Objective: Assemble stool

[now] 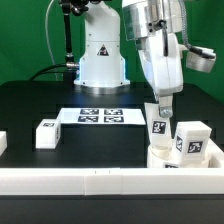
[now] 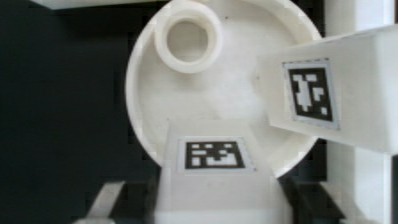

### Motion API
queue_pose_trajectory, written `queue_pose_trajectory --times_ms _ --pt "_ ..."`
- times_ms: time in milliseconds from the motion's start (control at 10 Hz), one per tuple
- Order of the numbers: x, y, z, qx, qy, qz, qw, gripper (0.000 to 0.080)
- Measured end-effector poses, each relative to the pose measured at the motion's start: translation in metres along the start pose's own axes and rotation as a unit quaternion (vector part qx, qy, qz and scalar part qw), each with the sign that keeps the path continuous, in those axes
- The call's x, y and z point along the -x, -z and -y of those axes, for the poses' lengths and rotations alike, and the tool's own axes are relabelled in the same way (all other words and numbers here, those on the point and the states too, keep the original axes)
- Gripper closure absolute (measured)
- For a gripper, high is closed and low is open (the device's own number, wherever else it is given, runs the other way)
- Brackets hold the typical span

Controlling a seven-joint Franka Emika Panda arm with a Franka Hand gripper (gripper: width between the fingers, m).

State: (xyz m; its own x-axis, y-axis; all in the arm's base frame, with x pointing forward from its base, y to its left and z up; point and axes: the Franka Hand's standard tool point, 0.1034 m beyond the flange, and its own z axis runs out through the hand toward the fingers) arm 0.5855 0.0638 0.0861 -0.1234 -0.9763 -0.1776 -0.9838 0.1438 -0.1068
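One round seat (image 1: pixel 160 157) lies on the black table (image 1: pixel 30 105) at the exterior view's right, just behind the white border rail (image 1: pixel 90 180). I count three legs. The claw (image 1: pixel 159 112) is clamped on the held leg (image 2: pixel 217 155) over the seat. The second leg (image 1: pixel 192 140) stands at the seat's rim. The third leg (image 1: pixel 47 133) sits well apart, on the exterior view's left. One marker board (image 1: pixel 100 116) lies mid-table in front of the arm's white base (image 1: pixel 102 55). The backdrop is green.
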Motion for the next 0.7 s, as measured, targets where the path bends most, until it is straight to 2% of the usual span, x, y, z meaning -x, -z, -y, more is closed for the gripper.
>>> queue_pose_trajectory --times_ms 100,200,300,400,500,700 --pt "0.003 -0.001 -0.001 0.000 -0.032 0.005 0.999 0.0345" --pt "0.004 -0.001 -0.001 0.000 -0.022 0.006 1.000 0.0345" --pt "0.004 0.002 0.000 -0.001 -0.002 0.007 1.000 0.0223" --pt "0.005 0.011 0.004 -0.009 0.030 0.011 0.999 0.0164" --pt "0.007 0.015 0.005 -0.013 0.030 0.014 0.999 0.0154" --pt "0.006 0.012 0.004 -0.011 0.096 0.013 0.995 0.0151"
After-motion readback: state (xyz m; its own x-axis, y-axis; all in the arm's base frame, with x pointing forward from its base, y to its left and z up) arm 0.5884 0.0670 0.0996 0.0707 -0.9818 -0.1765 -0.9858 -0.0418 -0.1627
